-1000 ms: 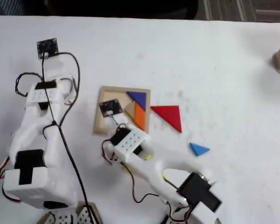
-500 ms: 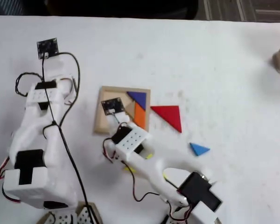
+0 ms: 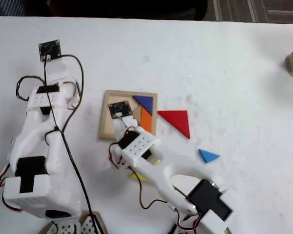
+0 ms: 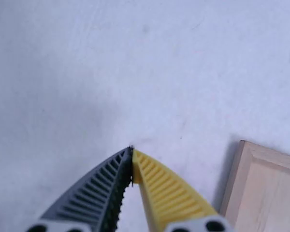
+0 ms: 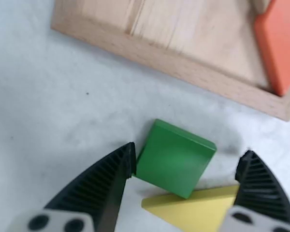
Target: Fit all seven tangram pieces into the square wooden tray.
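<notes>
Released right end effector (image 5: 188,152) is straddling the green square (image 5: 176,157) at the tray's (image 3: 104,130) 6 o'clock; closing risks dragging the touching yellow triangle (image 5: 198,212).

A fixed camera looks down over the whole table (image 3: 224,58); both wrist cameras hang low and close, all sharing the wooden tray (image 3: 106,114).

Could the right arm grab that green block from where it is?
Probably yes: the right gripper hangs open astride the green block, nothing covering it. The yellow triangle touching it may get nudged.
</notes>
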Robot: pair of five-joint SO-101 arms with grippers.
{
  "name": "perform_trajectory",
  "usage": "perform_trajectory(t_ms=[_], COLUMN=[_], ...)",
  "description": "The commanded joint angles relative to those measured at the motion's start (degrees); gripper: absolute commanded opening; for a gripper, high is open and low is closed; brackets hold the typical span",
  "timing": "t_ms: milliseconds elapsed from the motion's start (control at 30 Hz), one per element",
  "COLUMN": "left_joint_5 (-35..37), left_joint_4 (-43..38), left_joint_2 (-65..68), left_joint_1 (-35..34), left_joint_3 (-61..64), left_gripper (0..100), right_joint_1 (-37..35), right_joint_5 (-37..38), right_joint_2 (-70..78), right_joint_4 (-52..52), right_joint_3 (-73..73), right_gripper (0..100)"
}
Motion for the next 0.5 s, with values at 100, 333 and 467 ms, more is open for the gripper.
perform_trajectory(t_ms=[100, 333, 467], left_joint_5=[0.1, 0.1, 0.1], left_joint_4=[-1.4, -1.4, -1.4], left_joint_2=[-0.5, -0.5, -0.5], left_joint_1=[0.0, 0.0, 0.0], left_joint_3=[-2.7, -2.7, -2.7], left_gripper=[2, 2, 2], right_joint_1=[0.2, 0.4, 0.5], right_joint_5=[10.5, 12.7, 12.7], right_joint_2=[-0.5, -0.5, -0.5], right_joint_4=[0.7, -1.3, -1.4], right_joint_3=[-0.4, -0.5, -0.5], right_gripper=[29.9, 13.9, 13.9])
